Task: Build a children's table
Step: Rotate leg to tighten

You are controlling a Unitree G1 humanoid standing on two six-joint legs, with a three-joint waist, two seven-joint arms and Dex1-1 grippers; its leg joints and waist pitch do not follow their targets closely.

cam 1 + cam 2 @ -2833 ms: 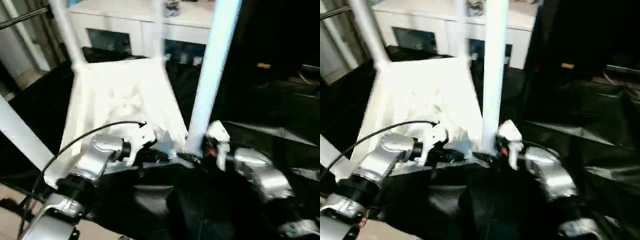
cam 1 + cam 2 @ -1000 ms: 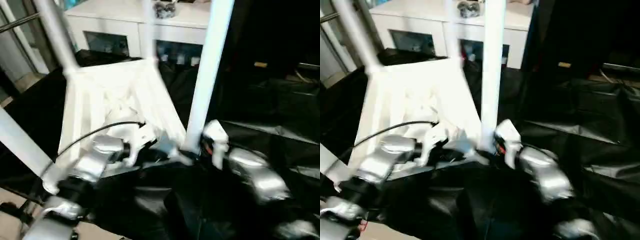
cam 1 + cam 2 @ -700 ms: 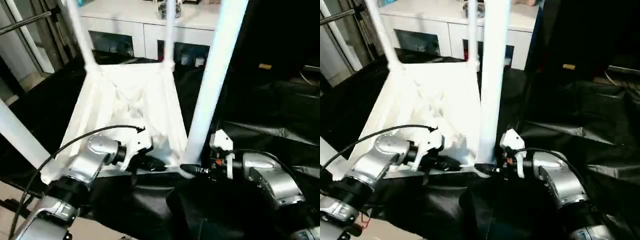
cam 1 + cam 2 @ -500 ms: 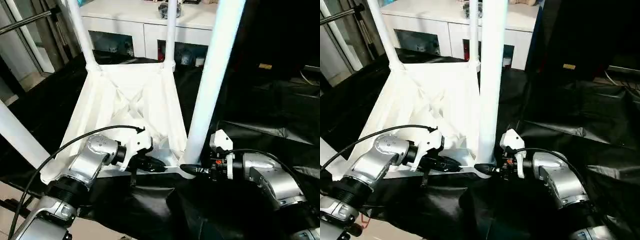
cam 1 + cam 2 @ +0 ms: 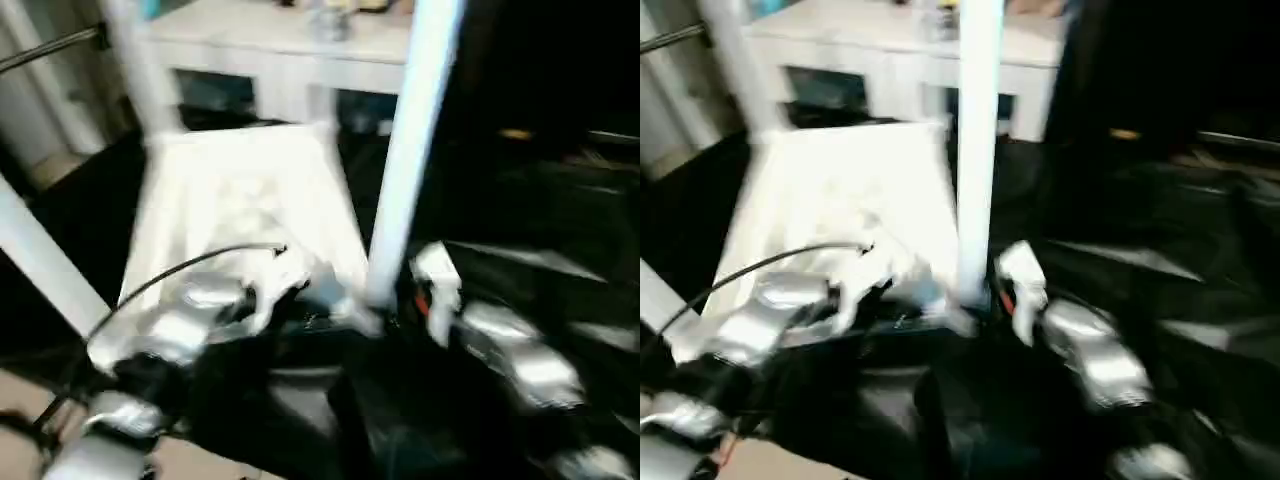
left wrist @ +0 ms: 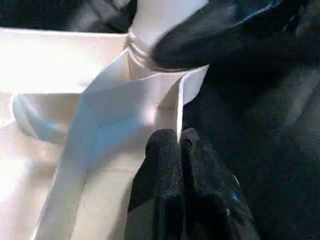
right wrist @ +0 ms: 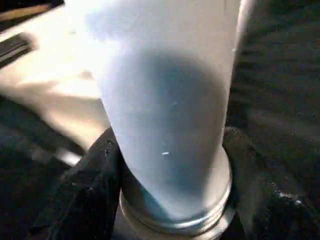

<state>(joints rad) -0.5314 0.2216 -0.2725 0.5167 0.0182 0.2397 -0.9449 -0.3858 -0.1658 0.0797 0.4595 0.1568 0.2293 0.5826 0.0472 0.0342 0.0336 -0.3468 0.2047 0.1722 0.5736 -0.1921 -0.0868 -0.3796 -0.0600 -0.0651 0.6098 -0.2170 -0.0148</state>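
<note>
Children's table: the children's table (image 5: 245, 195) lies upside down on the black-draped tabletop (image 5: 560, 210), ribbed underside up, in the left and middle of the scene, with its legs rising from the corner sockets.
Near right leg: the leg (image 5: 405, 150) you are working stands in the near right corner socket (image 6: 150, 65), just ahead of the two arms.
Right gripper: your right gripper (image 7: 167, 165) has its fingers (image 7: 90, 195) set wide on either side of the leg's base, close against the tube at the ringed collar.
Left gripper: your left gripper (image 6: 181, 150) has its fingers pressed together, pinching the thin upright rim (image 6: 178, 107) of the top just beside that socket.
Step, as I judge it: seating this leg fully in its socket.
How to do it well: keep the left pinch firm so the top cannot slide or tip, keep the leg in line with the socket, and work it down evenly, not at a slant.
Risk: a sideways push here could lever the light top off the tabletop or twist the rim out of your left fingers.
Farther off: a white cabinet (image 5: 290, 50) stands beyond the far edge.
</note>
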